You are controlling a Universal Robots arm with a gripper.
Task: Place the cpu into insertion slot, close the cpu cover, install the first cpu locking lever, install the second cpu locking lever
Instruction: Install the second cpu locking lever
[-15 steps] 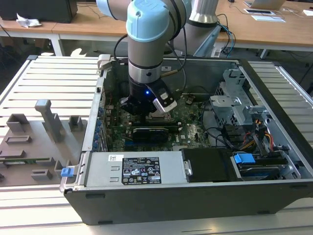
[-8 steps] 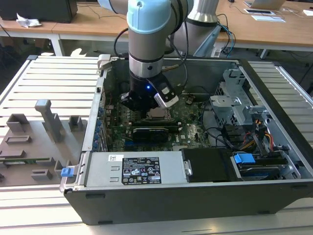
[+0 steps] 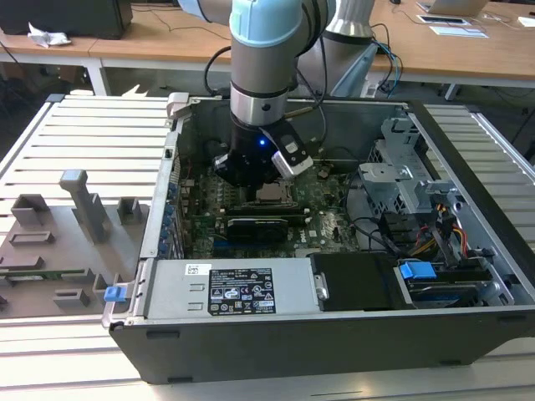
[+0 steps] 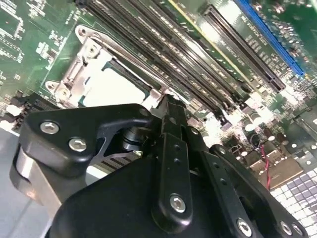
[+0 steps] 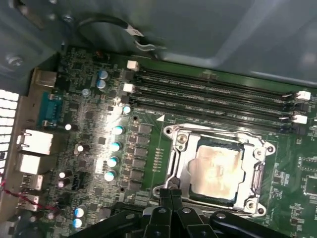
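Note:
The cpu lies flat in the insertion slot, silver-grey top up, on the green motherboard. It also shows pale in the second wrist view as the cpu, and in the exterior view as the cpu. The cpu cover is down around the chip as a metal frame. A thin locking lever runs along one side of the socket. My gripper is shut with nothing seen between its fingers, its tips right at the socket's edge beside the cover. In the second wrist view the gripper touches that same edge.
Long black memory slots run beside the socket. Inside the open case sit a long black card, a power supply at the front, and a drive cage with cables on the exterior view's right. Grey fixtures stand outside on the left.

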